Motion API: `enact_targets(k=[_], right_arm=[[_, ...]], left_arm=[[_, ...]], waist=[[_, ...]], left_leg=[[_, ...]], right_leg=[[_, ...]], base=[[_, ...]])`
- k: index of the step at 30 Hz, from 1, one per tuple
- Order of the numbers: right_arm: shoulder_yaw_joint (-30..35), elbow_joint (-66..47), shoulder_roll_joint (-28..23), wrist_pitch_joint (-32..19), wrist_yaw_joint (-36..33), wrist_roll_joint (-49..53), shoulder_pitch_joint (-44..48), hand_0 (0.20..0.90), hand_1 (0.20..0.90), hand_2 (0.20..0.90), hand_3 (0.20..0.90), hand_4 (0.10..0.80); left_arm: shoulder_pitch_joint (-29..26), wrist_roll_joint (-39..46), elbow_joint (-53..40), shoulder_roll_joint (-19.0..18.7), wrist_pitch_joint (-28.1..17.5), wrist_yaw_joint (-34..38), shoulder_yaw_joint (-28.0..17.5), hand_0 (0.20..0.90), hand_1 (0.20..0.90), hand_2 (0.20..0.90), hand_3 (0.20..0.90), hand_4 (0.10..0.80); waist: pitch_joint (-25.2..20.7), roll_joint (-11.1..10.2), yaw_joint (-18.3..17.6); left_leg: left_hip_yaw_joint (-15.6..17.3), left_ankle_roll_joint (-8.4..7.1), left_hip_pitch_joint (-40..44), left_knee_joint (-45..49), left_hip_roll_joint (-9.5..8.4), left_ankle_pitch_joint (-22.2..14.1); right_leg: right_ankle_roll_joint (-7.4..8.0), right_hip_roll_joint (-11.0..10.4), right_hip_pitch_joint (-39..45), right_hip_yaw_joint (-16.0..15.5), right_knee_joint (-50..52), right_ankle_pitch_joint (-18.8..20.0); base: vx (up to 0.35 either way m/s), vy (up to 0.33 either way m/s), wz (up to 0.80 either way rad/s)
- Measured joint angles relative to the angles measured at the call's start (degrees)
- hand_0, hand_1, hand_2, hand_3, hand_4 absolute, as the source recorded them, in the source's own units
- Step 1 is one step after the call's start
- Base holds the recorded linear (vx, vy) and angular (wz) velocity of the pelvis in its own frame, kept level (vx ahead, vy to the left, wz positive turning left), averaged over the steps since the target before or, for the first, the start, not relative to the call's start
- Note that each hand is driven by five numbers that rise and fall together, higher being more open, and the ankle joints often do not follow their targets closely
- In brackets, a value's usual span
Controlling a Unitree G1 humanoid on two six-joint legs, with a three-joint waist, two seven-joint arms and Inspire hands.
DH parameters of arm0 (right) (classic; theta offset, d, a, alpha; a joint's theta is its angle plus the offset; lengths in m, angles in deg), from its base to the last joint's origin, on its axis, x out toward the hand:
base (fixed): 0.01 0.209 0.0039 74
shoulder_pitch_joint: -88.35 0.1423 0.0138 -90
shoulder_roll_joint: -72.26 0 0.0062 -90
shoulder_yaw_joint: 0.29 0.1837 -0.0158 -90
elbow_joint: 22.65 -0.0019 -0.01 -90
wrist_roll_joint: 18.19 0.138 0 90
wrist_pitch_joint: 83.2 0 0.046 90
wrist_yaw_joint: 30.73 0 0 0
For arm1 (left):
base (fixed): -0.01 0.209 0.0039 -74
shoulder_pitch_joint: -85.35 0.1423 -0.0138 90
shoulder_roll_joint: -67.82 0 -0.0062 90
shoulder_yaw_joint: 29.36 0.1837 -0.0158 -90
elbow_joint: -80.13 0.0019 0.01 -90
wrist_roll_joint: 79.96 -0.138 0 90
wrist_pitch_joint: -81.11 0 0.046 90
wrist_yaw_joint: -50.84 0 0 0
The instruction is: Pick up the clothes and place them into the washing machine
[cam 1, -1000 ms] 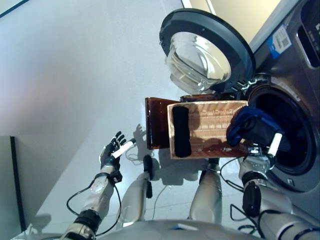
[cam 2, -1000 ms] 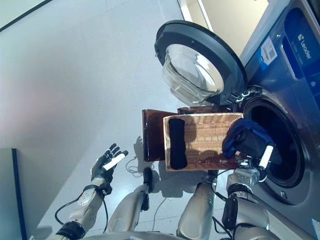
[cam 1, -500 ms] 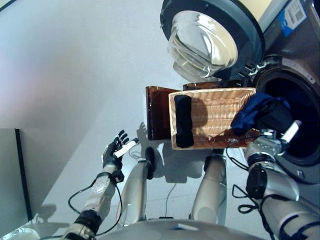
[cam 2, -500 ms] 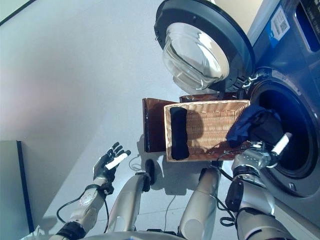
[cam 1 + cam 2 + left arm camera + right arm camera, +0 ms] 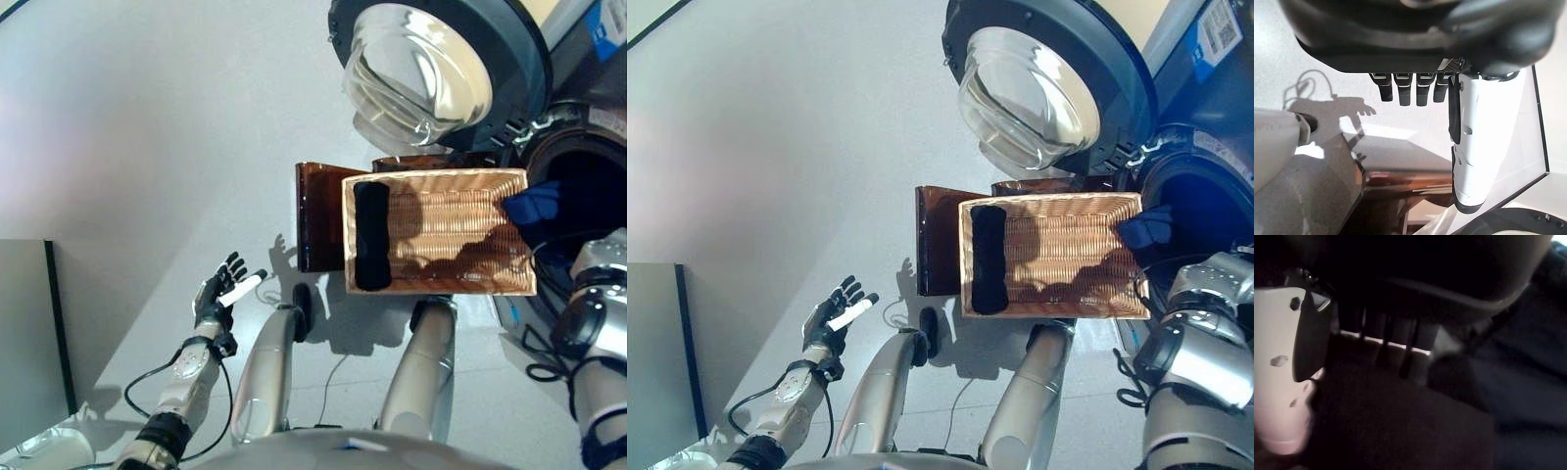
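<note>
While a dark blue garment [image 5: 532, 204] hangs at the mouth of the washing machine [image 5: 1200, 191], just past the right-hand end of the wicker basket [image 5: 439, 284], a second piece of clothing, a black roll [image 5: 371, 235], lies inside the basket against its left end wall. The basket sits on a brown stand [image 5: 316, 217] in front of the machine, under the open round door [image 5: 431, 69] with its glass bowl.

The right hand [image 5: 1283, 367] is inside the dark drum opening. Its own wrist view shows the white-covered thumb and a row of dark fingers [image 5: 1400, 340] against dark blue and black cloth, but it is too dim there to tell whether they are curled on the fabric or only near it. From the head views only the silver-grey forearm shows at the right edge; the hand itself is hidden by the machine's opening.

The left hand [image 5: 221, 296] is held well apart from the basket, out over the grey floor [image 5: 147, 147], with fingers spread and straight and nothing in it. Its wrist view confirms this: fingers [image 5: 1403, 90] extended in a row, the white thumb beside them, floor beyond.
</note>
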Motion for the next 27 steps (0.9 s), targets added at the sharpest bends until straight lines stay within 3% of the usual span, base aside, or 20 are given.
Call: enact_targets(k=[11,12,13,14,23,27], right_arm=[[2.0,3.9,-3.8,0.1,-5.5,-0.8,1.7,0.200,0.200,0.200,0.200,0.300],[2.0,4.3,-4.0,0.2,-5.5,-1.0,1.8,0.433,0.433,0.433,0.433,0.467],[2.0,4.3,-4.0,0.2,-5.5,-1.1,1.8,0.433,0.433,0.433,0.433,0.467],[1.9,4.3,-4.0,0.2,-5.5,-1.5,1.8,0.900,0.900,0.900,0.900,0.800],[0.4,4.9,-4.1,2.5,-1.3,-1.4,2.0,0.900,0.900,0.900,0.900,0.800],[-5.1,4.9,-3.6,3.8,1.0,-1.6,1.9,0.900,0.900,0.900,0.900,0.800]], left_arm=[[0.1,0.0,-0.9,-0.1,0.0,0.2,0.4,0.900,0.900,0.900,0.900,0.800],[0.1,0.0,-1.0,-0.1,0.0,0.2,0.4,0.900,0.900,0.900,0.900,0.800],[0.1,0.0,-1.1,-0.1,0.0,0.2,0.4,0.900,0.900,0.900,0.900,0.800],[0.1,0.0,-1.2,-0.1,0.0,0.2,0.4,0.900,0.900,0.900,0.900,0.800],[0.1,0.1,-1.5,-0.6,0.0,0.2,0.5,0.900,0.900,0.900,0.900,0.800],[0.1,0.2,-1.5,-0.7,0.0,0.1,0.5,0.900,0.900,0.900,0.900,0.800]], waist=[[-0.2,0.4,0.1],[-0.2,0.5,0.1],[-0.2,0.5,0.1],[-0.2,0.5,0.1],[-0.2,0.5,0.0],[-0.2,0.5,-0.3]], left_leg=[[0.2,0.62,-1.6,0.9,-0.74,-0.6],[0.3,0.76,-1.7,1.2,-0.84,-0.7],[0.3,0.82,-1.8,1.4,-0.85,-0.8],[0.4,0.92,-1.8,1.5,-0.88,-0.9],[0.5,1.01,-1.9,2.3,-0.86,-1.1],[0.7,0.99,-1.9,2.5,-0.66,-1.2]], right_leg=[[0.72,-0.5,-1.0,0.1,-0.3,0.2],[0.71,-0.7,-1.0,0.2,-0.4,0.2],[0.72,-0.7,-1.0,0.2,-0.5,0.3],[0.88,-0.7,-1.0,0.3,-0.7,0.3],[1.04,-0.5,-0.9,0.8,-0.5,0.5],[1.09,-0.1,-0.8,1.1,-0.8,0.7]], base=[[0.008,0.008,0.02],[0.000,0.000,0.00],[0.000,0.000,0.00],[0.000,0.000,0.00],[0.000,0.000,0.00],[-0.019,0.000,-0.05]])
